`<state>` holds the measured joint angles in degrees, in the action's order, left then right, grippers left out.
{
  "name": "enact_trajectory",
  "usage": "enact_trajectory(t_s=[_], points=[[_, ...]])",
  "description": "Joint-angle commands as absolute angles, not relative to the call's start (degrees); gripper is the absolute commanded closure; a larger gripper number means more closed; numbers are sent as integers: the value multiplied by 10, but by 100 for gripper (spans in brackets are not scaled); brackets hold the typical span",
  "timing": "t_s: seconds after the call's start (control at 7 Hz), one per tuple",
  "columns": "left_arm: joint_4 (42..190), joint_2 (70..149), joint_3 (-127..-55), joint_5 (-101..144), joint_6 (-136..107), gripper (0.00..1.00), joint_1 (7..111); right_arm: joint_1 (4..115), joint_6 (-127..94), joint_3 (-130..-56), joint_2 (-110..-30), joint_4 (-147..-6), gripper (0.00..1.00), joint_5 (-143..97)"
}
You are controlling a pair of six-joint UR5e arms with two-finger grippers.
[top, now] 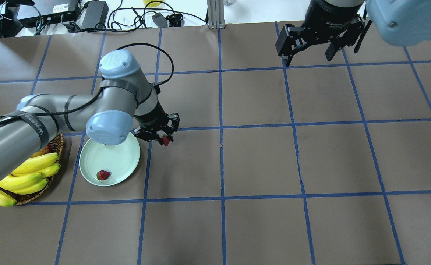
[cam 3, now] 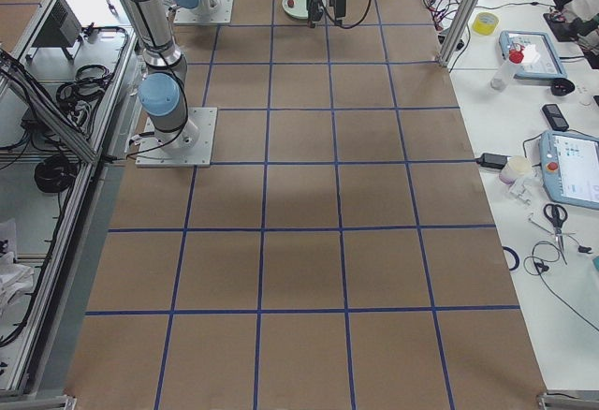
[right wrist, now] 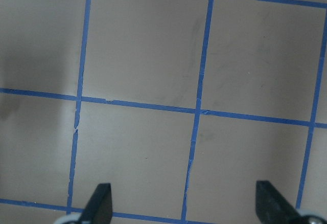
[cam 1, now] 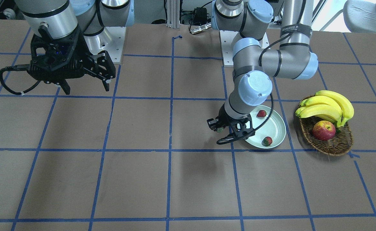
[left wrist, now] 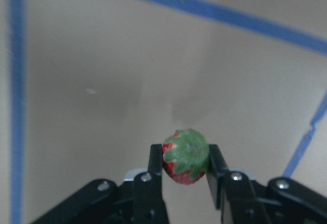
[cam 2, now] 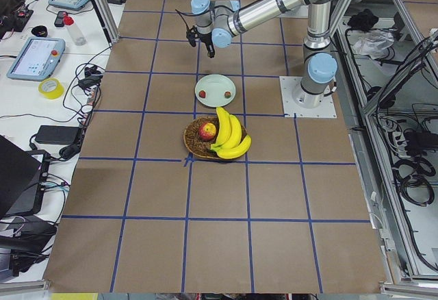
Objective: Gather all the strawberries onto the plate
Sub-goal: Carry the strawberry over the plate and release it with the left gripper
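Plate (top: 116, 159) of pale mint green sat on the table, next to a wicker basket (top: 55, 147). Well apart from it, the right gripper (top: 308, 59) hung with its fingers spread wide and nothing between them. Just off the plate's rim, the left gripper (top: 163, 137) pinched one strawberry (left wrist: 185, 156) above the table. Two strawberries (cam 1: 261, 113) (cam 1: 267, 141) lay inside the plate, near opposite edges.

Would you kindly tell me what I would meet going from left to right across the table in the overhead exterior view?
bananas → plate → strawberry pinched in the left gripper → right gripper, open above bare table
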<state>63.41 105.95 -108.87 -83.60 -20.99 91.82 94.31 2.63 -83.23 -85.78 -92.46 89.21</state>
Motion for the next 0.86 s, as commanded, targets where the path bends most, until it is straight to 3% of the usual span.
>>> enact_trajectory(t_s=[0.0, 0.43, 0.57, 0.71], points=[[667, 1055, -1080, -878, -162, 100, 819, 943, 26, -832, -858, -925, 0, 892], [702, 1055, -1105, -930, -70, 100, 757, 943, 26, -832, -858, -925, 0, 892], [703, 1056, -1107, -938, -51, 64, 757, 943, 26, -832, -858, -925, 0, 892], [702, 1056, -1107, -940, -47, 22, 757, 943, 26, -832, -858, -925, 0, 892]])
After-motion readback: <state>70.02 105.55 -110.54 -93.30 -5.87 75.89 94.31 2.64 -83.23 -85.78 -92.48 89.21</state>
